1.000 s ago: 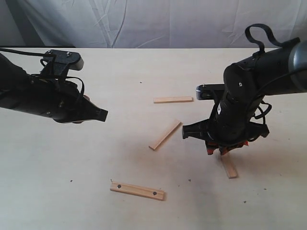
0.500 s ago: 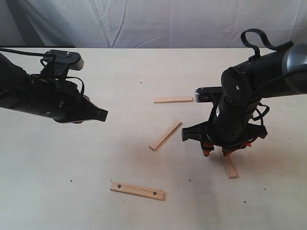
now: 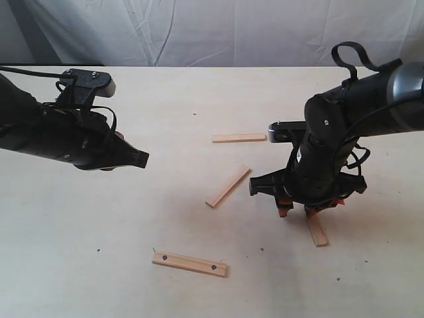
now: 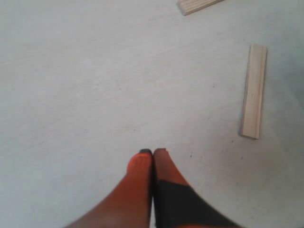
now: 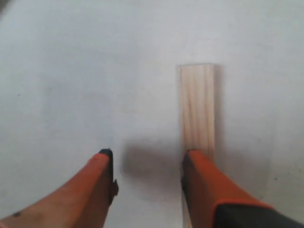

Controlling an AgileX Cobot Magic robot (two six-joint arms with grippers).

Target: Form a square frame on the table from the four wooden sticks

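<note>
Since none of the four flat pale-wood sticks touches another, the exterior view just shows them scattered over the wide cream matte table [image 3: 165,99]. A plain level stick [image 3: 239,138] lies near the middle and a slanted plain stick [image 3: 228,185] is close by at its 6 o'clock. A dotted stick [image 3: 189,263] lies further out at 7 o'clock from that one, and a fourth stick [image 3: 317,230] at 4 o'clock from the slanted one. The black right gripper [image 3: 297,212] with orange fingers hangs over the fourth stick's far end, jaws spread. The black left gripper [image 3: 134,158] sits well apart at 9 o'clock over bare table. Left wrist view: orange fingertips [image 4: 142,159] are pressed together with nothing between them, a whole stick [image 4: 252,90] lies flat beyond them, and a cut-off stick [image 4: 197,4] pokes in at the frame edge. Right wrist view: jaws wide apart and holding nothing, one orange finger [image 5: 197,171] over the end of the fourth stick [image 5: 197,104], which lies beside the gap, not in it.
</note>
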